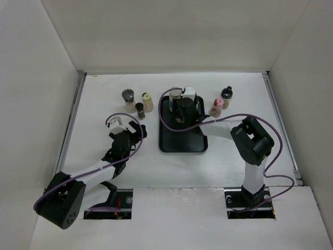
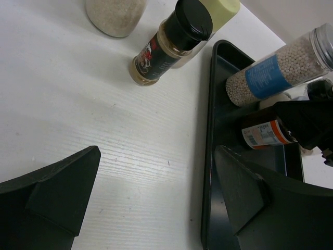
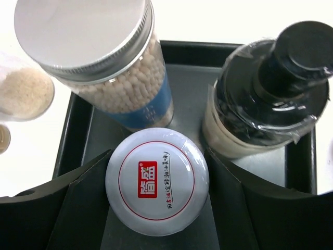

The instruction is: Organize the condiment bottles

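Observation:
In the right wrist view my right gripper [image 3: 157, 194] is shut on a white-capped jar [image 3: 157, 179] standing in the black tray [image 3: 73, 130]. Behind it stand a silver-lidded jar with a blue label [image 3: 112, 67] and a dark bottle with a black cap [image 3: 270, 94]. From the top, the right gripper [image 1: 183, 112] is over the tray's [image 1: 182, 143] back half. My left gripper [image 1: 136, 133] is open and empty over the table, left of the tray. Ahead of it, the left wrist view shows a black-capped bottle [image 2: 171, 44], a yellow cap [image 2: 221, 8] and a tan jar [image 2: 114, 15].
Left of the tray stand a grey-capped bottle [image 1: 128, 96], a yellow-capped bottle [image 1: 147, 100] and a small black-capped bottle [image 1: 140, 108]. Right of it stand a pink-capped bottle [image 1: 218, 107] and a black-capped bottle [image 1: 226, 95]. White walls enclose the table on three sides.

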Action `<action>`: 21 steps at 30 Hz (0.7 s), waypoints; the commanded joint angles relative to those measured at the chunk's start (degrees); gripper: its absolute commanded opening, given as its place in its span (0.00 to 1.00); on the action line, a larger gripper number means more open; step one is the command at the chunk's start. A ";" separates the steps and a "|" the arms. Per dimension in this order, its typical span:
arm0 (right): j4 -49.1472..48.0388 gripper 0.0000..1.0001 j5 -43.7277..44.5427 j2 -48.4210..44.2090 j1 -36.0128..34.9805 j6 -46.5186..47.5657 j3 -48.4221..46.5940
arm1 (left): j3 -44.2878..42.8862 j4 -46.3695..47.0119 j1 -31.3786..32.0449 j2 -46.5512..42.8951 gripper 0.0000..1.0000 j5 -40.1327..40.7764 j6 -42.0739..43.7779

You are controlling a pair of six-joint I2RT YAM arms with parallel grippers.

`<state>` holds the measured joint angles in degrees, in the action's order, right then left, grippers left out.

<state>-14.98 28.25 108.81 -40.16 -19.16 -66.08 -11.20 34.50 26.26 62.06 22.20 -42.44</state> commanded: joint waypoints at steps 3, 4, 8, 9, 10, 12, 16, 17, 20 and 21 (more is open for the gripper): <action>-8.83 0.68 0.58 0.52 1.01 1.67 -3.61 | -0.40 2.85 -0.55 -0.80 0.93 1.27 0.95; -8.84 0.75 0.40 0.52 1.01 1.67 -3.53 | -0.49 2.85 -0.55 -0.63 0.93 1.71 1.12; -8.05 0.86 -1.61 -2.28 0.66 1.67 -2.04 | -1.19 1.89 -0.55 -0.63 0.93 2.24 2.00; -7.87 0.87 -1.88 -3.34 0.66 1.67 -1.33 | -1.63 1.36 -0.55 -0.89 0.92 2.24 2.18; -7.61 0.89 -2.06 -5.09 0.48 1.58 -0.20 | -2.24 0.14 -0.55 -1.33 0.92 2.32 2.44; -6.47 0.93 -2.23 -8.69 -0.66 0.97 1.83 | -4.17 -3.37 -0.47 -2.29 0.91 3.20 2.62; -4.62 0.95 -1.88 -16.68 -3.03 -0.96 7.62 | -8.56 -7.42 1.02 -1.25 0.90 6.19 3.76; -4.53 0.95 -1.88 -18.27 -3.38 -1.49 9.03 | -9.79 -8.04 1.20 -0.46 0.90 6.45 4.20; -5.14 0.95 -2.32 -24.68 -4.44 -4.30 15.26 | -15.50 -11.38 1.99 4.02 0.87 6.72 7.09; -5.49 0.92 -2.41 -26.70 -4.70 -5.44 17.46 | -17.17 -11.91 2.26 5.77 0.85 6.81 8.23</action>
<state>-18.72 26.28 86.11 -44.27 -21.02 -52.82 -23.00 24.86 27.68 64.90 27.53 -38.11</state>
